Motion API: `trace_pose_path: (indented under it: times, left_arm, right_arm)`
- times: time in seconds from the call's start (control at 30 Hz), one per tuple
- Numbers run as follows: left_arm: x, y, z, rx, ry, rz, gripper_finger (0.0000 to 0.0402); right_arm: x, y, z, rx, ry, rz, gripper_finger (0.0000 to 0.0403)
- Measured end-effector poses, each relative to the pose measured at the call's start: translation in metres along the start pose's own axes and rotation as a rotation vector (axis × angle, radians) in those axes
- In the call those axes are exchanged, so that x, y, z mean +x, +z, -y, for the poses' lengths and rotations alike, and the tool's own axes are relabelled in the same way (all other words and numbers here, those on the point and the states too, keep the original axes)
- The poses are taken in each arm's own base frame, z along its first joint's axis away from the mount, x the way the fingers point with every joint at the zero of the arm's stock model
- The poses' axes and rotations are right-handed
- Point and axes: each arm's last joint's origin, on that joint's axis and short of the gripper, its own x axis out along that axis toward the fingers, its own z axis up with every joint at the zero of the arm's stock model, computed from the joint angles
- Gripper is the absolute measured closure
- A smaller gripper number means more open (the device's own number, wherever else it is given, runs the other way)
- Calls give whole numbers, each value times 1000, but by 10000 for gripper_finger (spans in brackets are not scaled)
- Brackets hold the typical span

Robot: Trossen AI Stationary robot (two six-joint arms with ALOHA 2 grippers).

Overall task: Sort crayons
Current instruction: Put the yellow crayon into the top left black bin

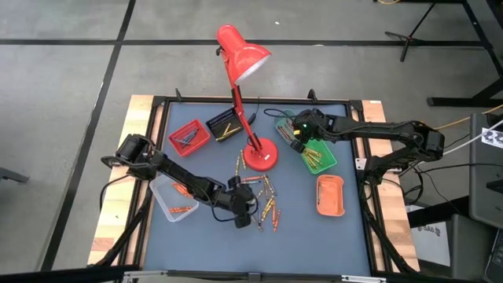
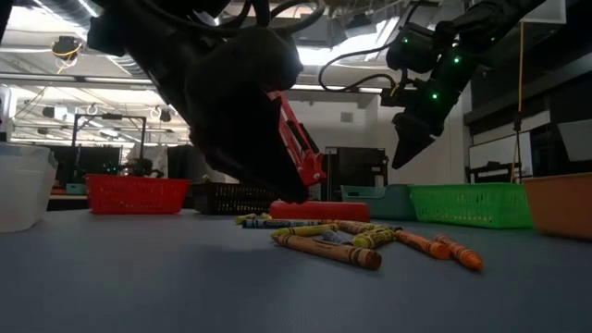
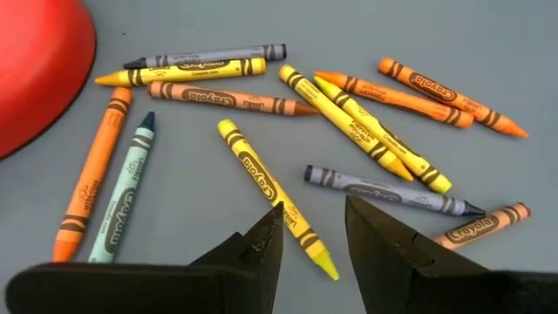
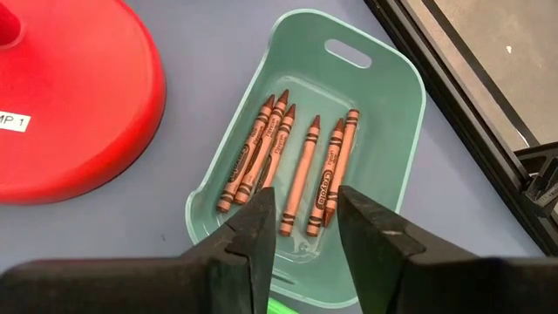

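Nearest the lens in the left wrist view, the left gripper hangs with its jaws parted and empty over the loose crayons, its fingertips straddling the lower end of a yellow one. In the high view that pile lies in the lower middle of the frame, just below the red lamp base, scattered on the blue-grey tabletop. The right gripper sits in the upper right of the high view, also spread and holding nothing, above a pale teal tray where brown crayons lie side by side.

These sticks look light, stiff and paper-wrapped, so they should not slip much, but wax snaps under a hard pinch and a round body will likely roll if nudged. Taking one across its middle, on the wrapper, seems safest. Several overlap, so a lone one at the pile's edge is probably the easier pick.
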Motion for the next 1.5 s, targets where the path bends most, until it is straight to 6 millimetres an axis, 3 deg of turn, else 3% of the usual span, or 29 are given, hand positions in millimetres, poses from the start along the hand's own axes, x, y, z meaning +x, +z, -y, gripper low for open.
trace_pose_path:
  times: [0.2,0.43,0.6,0.77,1.13,1.5]
  left_arm:
    - [1,-1,0,1,7,1,293]
    - [21,-17,-1,14,23,-34,293]
    - [24,-20,-1,1,41,-45,294]
    - [24,-20,-2,4,61,-42,316]
    - [28,-16,-12,-18,84,-44,392]
    - [25,0,-30,-13,120,-24,394]
  right_arm:
    - [0,0,0,0,0,0,281]
    - [0,0,0,0,1,0,281]
    - [0,0,0,0,1,0,281]
    - [0,0,-1,1,20,0,281]
    - [0,0,-3,0,112,-2,281]
    - [-2,0,-10,0,353,-8,281]
